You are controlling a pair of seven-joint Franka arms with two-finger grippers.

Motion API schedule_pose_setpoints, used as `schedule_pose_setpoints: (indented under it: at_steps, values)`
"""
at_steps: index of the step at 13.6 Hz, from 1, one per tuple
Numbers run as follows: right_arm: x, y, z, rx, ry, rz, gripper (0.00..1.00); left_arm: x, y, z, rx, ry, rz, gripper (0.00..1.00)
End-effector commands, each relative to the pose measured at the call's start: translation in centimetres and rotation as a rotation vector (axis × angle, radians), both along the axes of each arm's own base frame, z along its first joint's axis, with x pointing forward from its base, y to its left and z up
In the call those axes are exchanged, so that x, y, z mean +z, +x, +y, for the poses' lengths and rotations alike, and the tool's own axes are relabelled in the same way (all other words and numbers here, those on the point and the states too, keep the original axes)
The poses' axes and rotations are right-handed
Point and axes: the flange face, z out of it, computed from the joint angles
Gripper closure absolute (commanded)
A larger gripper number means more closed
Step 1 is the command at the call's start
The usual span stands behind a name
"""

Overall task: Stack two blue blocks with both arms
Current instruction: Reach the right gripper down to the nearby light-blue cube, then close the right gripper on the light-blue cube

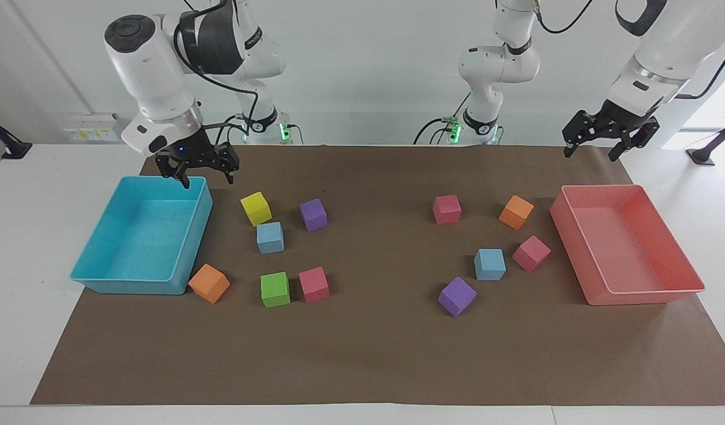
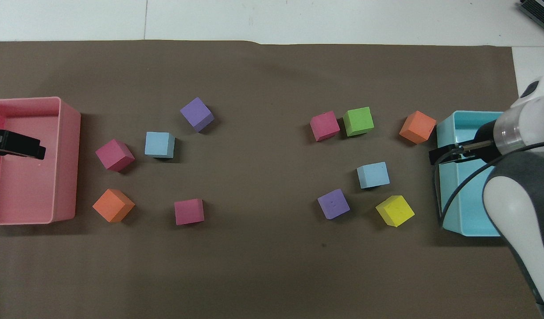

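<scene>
Brown paper covers the white counter (image 1: 20,248); only the right arm at the approach step, nothing stacked.
Right end effector (image 1: 202,172), spread and empty, hangs over the turquoise plastic tray's (image 1: 103,282) rim near one sky-blue foam cube (image 1: 270,237); it likely must descend squarely onto it. Left end effector (image 1: 595,147), spread, waits above the pink tray (image 1: 646,297); the other sky-blue foam cube (image 1: 490,264) sits beside a purple cube (image 1: 457,296).

Two sky-blue blocks (image 1: 270,237) (image 1: 490,264), two purple cubes (image 1: 313,214) (image 1: 457,296), three pink cubes (image 1: 313,284) (image 1: 446,209) (image 1: 531,253), two orange cubes (image 1: 209,283) (image 1: 516,212), one yellow cube (image 1: 255,208), one green cube (image 1: 275,289). Turquoise tray (image 1: 97,277), salmon-pink tray (image 1: 646,297). Brown paper (image 1: 362,354) on a white desk (image 1: 14,295).
</scene>
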Motion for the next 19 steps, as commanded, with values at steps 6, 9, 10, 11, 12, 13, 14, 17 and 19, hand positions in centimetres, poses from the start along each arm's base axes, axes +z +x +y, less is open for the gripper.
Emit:
schedule_pose_setpoints:
  at_steps: [6,9,10,11,12,13,14,17,19]
  values:
    - [-9.9,-0.9,5.1,0.048,0.041,-0.005,0.00,0.5,-0.6,-0.1,-0.014,-0.016,-0.005,0.00]
    - [-13.2,-1.4,5.5,0.038,0.061,0.004,0.00,0.4,-0.7,-0.7,-0.022,-0.016,-0.002,0.00]
    - [-14.5,-1.7,6.0,0.047,0.060,-0.010,0.00,0.4,-0.7,-0.8,-0.023,-0.016,-0.002,0.00]
    - [-15.7,-1.8,6.3,0.046,0.059,-0.014,0.00,0.4,-0.6,-0.8,-0.026,-0.016,-0.005,0.00]
    - [-16.5,-1.7,6.4,0.040,0.062,-0.014,0.00,0.4,-0.6,-0.5,-0.023,-0.013,-0.005,0.00]
    - [-17.4,-1.7,6.5,0.025,0.079,-0.001,0.00,0.4,-0.6,0.1,-0.014,-0.013,-0.009,0.00]
    - [-17.9,-1.7,6.6,0.023,0.083,0.002,0.00,0.5,-0.5,0.7,-0.005,-0.014,-0.015,0.00]
    - [-19.8,-2.0,6.7,0.031,0.078,0.000,0.00,0.4,-0.4,1.1,0.006,-0.010,-0.015,0.00]
    - [-20.9,-2.2,6.7,0.019,0.076,0.008,0.00,0.4,-0.4,0.3,-0.004,-0.011,-0.018,0.00]
